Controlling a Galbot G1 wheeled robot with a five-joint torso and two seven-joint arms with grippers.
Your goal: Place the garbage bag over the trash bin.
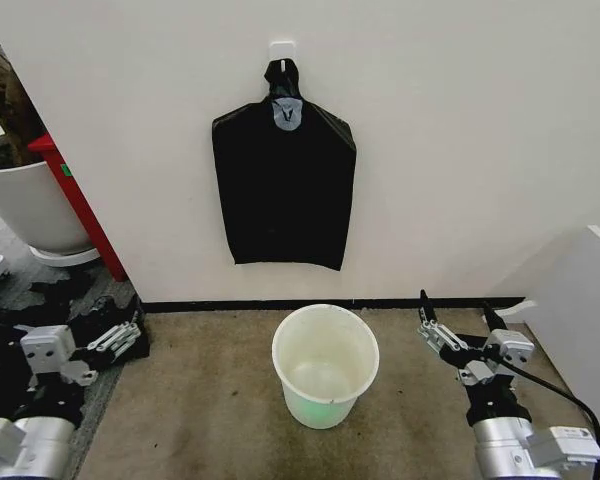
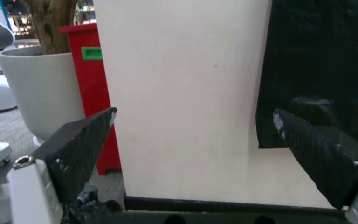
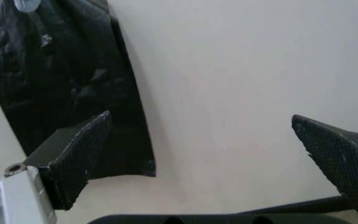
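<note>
The trash bin [image 1: 322, 404], a small cream-white bucket with a greenish base, stands upright and empty on the brown carpet near the wall, between my two arms. Crinkled glossy black plastic [image 1: 50, 292] lies on the floor at the left, beside my left gripper [image 1: 118, 336]; a bit of it [image 2: 91, 207] sits under the left fingers. The left gripper [image 2: 193, 113] is open and holds nothing. My right gripper [image 1: 454, 303] [image 3: 201, 116] hovers to the right of the bin, open and empty, facing the wall.
A flat smooth black garbage bag hangs from a wall hook above the bin. A large white plant pot [image 1: 25, 200] and a red box [image 1: 80, 210] stand at the left. A white panel [image 1: 580, 310] flanks the right.
</note>
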